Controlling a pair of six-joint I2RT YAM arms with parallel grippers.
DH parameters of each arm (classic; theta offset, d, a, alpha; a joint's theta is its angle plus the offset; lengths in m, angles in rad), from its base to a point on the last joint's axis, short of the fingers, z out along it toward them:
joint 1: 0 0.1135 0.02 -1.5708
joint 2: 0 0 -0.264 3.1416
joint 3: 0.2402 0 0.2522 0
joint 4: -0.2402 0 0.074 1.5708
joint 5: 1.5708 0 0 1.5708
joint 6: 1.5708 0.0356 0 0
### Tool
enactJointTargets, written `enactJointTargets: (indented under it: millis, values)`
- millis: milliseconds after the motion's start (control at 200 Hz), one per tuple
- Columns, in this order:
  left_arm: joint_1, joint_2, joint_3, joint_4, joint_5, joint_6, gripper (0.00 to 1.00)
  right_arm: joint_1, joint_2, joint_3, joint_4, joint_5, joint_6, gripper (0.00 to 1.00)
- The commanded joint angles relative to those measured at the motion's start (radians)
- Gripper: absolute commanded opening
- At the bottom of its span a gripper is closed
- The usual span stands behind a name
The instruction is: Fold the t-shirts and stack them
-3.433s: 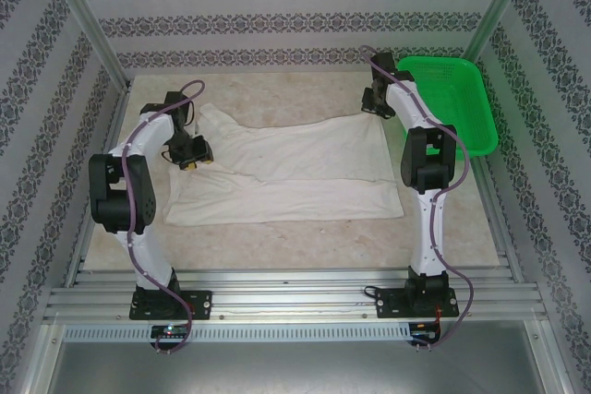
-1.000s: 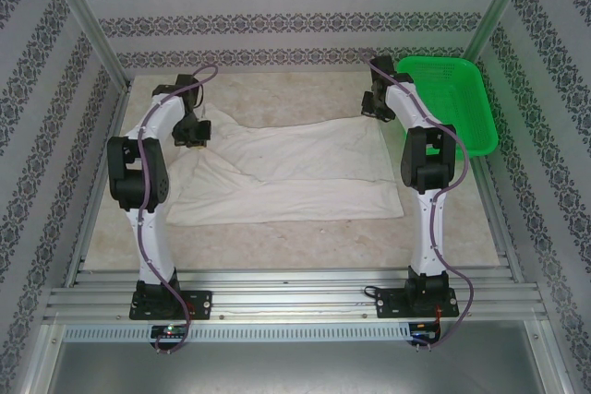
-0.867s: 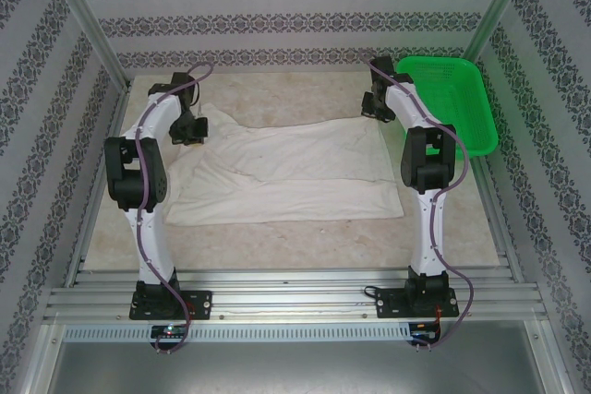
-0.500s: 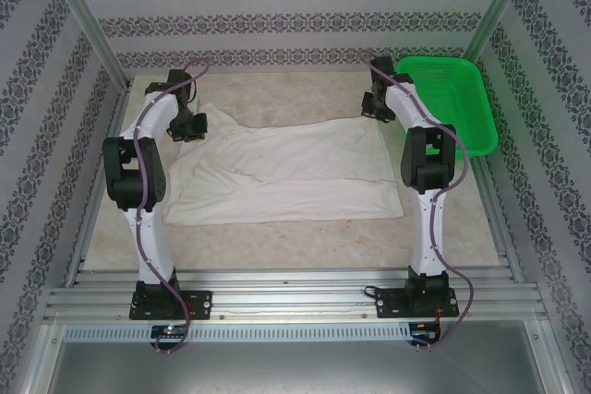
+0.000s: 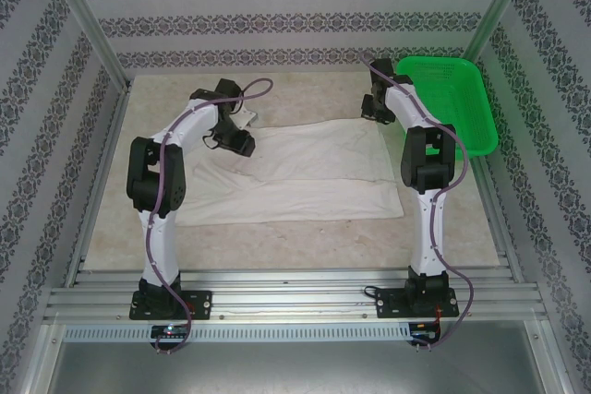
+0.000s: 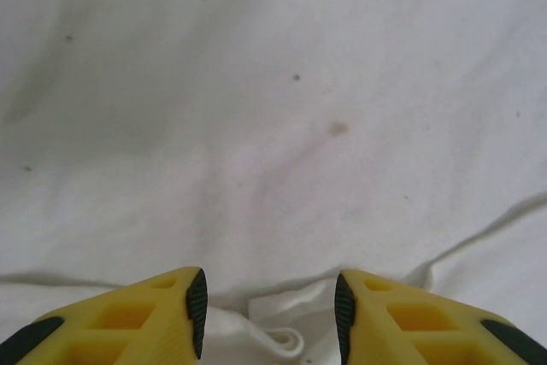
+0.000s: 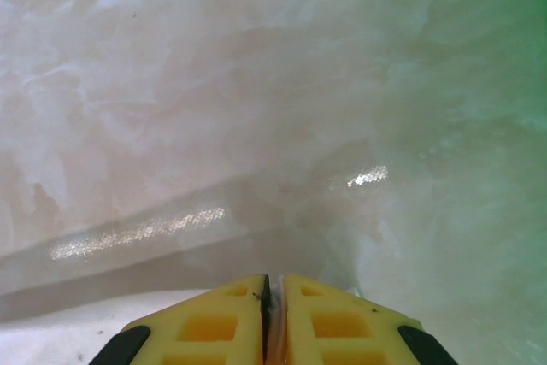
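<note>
One white t-shirt [image 5: 305, 173] lies spread across the middle of the table, its left sleeve turned in over the body. My left gripper [image 5: 238, 143] hovers low over the shirt's far left part. In the left wrist view this gripper [image 6: 269, 309] is open, and a loose folded hem of the t-shirt [image 6: 282, 108] lies between the yellow fingers without being pinched. My right gripper [image 5: 372, 110] sits at the shirt's far right corner. In the right wrist view it [image 7: 274, 297] is shut, with a thin sliver of white cloth between the pads and more of the t-shirt [image 7: 51, 331] at the lower left.
A green mesh basket [image 5: 462, 108] stands at the far right, just beyond the right arm. Marbled table top [image 5: 295, 237] shows bare in front of the shirt and along the far edge [image 7: 214, 83]. Patterned walls and metal posts close in the sides and back.
My left arm swung from the far left corner toward the middle, carrying the sleeve over the shirt, then its jaws opened and let the cloth go. The right arm has not moved.
</note>
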Motion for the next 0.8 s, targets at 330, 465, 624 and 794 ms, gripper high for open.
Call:
enactJointTargets:
  millis: [330, 465, 624, 794]
  values:
    - [-0.007, -0.051, -0.103, -0.030, -0.058, -0.016, 0.46, -0.024, -0.035, -0.039, 0.006, -0.021, -0.019, 0.14]
    - [-0.007, -0.066, -0.138, -0.017, -0.037, -0.107, 0.46, -0.028, -0.043, -0.060, 0.019, -0.023, -0.020, 0.14]
    - [-0.010, -0.110, -0.206, 0.024, -0.019, -0.215, 0.47, -0.035, -0.050, -0.079, 0.027, -0.023, -0.020, 0.15]
    - [-0.011, -0.134, -0.244, 0.054, -0.016, -0.289, 0.48, -0.039, -0.051, -0.083, 0.032, -0.029, -0.017, 0.15]
